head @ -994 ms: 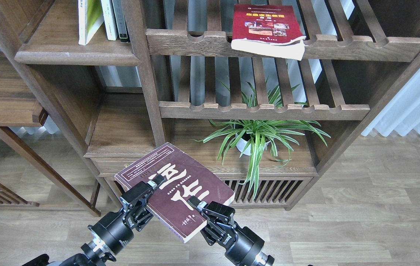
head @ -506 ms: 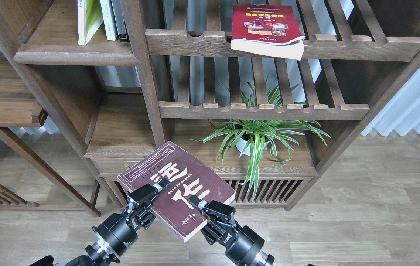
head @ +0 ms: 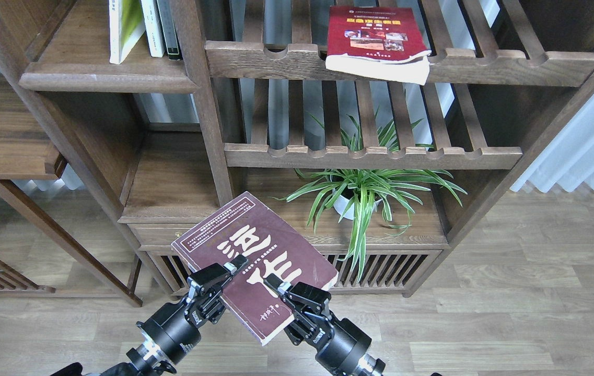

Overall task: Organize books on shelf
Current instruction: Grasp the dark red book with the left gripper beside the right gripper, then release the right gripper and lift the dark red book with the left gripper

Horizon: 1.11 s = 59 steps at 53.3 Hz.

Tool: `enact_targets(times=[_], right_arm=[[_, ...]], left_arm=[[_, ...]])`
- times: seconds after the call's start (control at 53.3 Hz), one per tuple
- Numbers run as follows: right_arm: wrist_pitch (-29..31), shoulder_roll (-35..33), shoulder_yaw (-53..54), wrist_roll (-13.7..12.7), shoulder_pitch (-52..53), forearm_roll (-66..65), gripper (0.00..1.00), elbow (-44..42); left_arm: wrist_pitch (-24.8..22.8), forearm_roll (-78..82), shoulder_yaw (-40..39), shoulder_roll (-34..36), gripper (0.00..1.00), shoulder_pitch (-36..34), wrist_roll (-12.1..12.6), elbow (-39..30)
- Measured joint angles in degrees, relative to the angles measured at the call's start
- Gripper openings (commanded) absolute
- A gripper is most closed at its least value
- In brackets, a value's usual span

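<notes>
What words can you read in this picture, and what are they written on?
"OPERATIO": partly readable Latin letters near the top of the maroon book, which both grippers hold.
Big white Chinese characters on the same cover: clear strokes, but partly hidden by the left gripper and right gripper.
Small white lines at its top edge: too small to read.
Yellow title on the red book: too blurred to read.
Printing on both grippers: too small to read.

A dark wooden bookcase point(head: 208, 104) stands on grey-brown plank floor point(head: 511, 313); a potted spider plant point(head: 364, 193) sits inside, white curtain point(head: 589, 156) at right.
</notes>
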Motion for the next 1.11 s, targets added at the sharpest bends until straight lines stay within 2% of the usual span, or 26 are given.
enact_targets(times=[0.206, 0.657, 0.975, 1.107], right_arm=[[0.0, -0.3, 0.7, 0.9, 0.4, 0.2, 0.71, -1.4], [0.0, -0.4, 8.7, 2.4, 1.6, 0.5, 0.71, -4.8], [0.0, -0.2, 10.0, 7.2, 3.5, 0.5, 0.73, -6.9], [0.0, -0.1, 10.0, 7.9, 5.2, 0.4, 0.74, -8.7]], left_arm=[[0.0, 0.0, -0.3, 0.4, 0.09, -0.1, -0.1, 0.0], [0.0, 1.5, -0.9, 2.6, 0.05, -0.3, 0.1, -0.1], [0.0, 7.5, -3.0, 7.5, 0.04, -0.6, 0.5, -0.8], [0.0, 9.1, -3.4, 8.6, 0.04, -0.6, 0.6, -0.9]])
